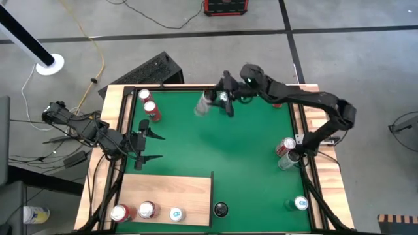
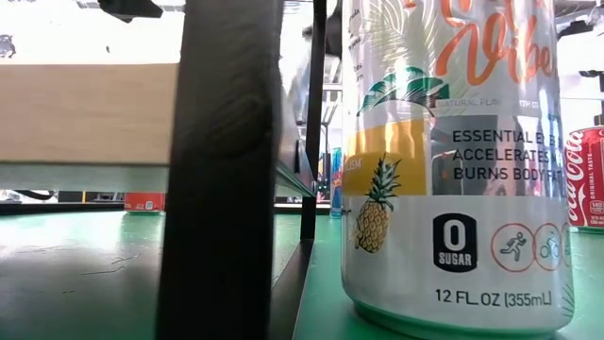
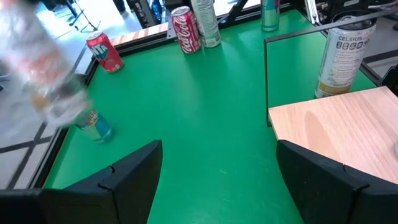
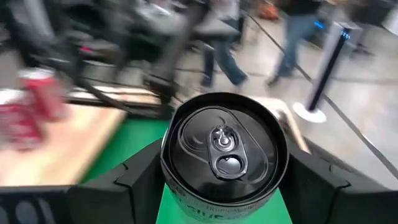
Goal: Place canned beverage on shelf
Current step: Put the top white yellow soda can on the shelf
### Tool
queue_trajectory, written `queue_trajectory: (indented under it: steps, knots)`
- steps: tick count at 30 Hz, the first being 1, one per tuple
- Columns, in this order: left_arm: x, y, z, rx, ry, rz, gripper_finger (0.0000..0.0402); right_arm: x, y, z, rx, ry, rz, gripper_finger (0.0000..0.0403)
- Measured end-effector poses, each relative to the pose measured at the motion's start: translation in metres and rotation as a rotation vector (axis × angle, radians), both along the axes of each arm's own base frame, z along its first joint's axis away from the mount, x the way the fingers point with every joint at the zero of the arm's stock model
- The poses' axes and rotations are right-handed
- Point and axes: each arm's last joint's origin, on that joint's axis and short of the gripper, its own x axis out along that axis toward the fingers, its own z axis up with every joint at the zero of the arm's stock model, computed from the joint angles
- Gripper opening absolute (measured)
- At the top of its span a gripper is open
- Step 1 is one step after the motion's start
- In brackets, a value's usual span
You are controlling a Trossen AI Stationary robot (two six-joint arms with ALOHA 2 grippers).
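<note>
High view: the right claw [image 1: 219,99] hangs at about twelve o'clock over the green mat [image 1: 215,140], its fingers set either side of a can [image 1: 204,104] that shows only as a blur, so it is likely on the move. The shelf [image 1: 166,196], a pale board, lies at seven o'clock with three cans [image 1: 145,210] lined along its near edge, probably earlier deliveries. Loose cans wait at the mat's margins: two at ten o'clock [image 1: 148,104], two at three o'clock [image 1: 285,151], one at five o'clock [image 1: 298,204]. The left claw [image 1: 145,148] waits at nine o'clock, fingers spread and empty, clear of the carrying path.

Low view: a tall pineapple-print can [image 2: 448,161] stands close on the mat, and the shelf's board [image 2: 85,113] sits raised on dark legs, so a can must be lifted above it and lowered.

Left wrist view: both fingers [image 3: 118,183] stand wide apart with nothing between them; the shelf corner [image 3: 336,134] lies just ahead.

Right wrist view: the can's black top [image 4: 224,149] fills the gap between the fingers [image 4: 134,180], which press its sides, a grip high on the body that keeps it upright.
</note>
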Motion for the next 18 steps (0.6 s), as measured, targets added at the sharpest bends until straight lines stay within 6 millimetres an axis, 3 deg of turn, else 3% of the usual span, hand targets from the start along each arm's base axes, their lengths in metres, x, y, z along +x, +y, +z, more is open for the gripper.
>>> queue_trajectory:
  steps: [5,12,18]
  knots:
    - [0.0,0.0,0.0,0.001,0.0,0.0,0.03,0.006,0.066,0.013,-0.01,-0.023,0.166,0.028]
    - [0.0,0.0,0.0,-0.018,-0.001,0.007,0.03,0.012,0.165,0.011,-0.045,-0.022,0.309,0.028]
    - [0.0,0.0,0.0,-0.049,-0.002,0.018,0.03,0.01,0.231,0.016,-0.072,-0.063,0.359,0.028]
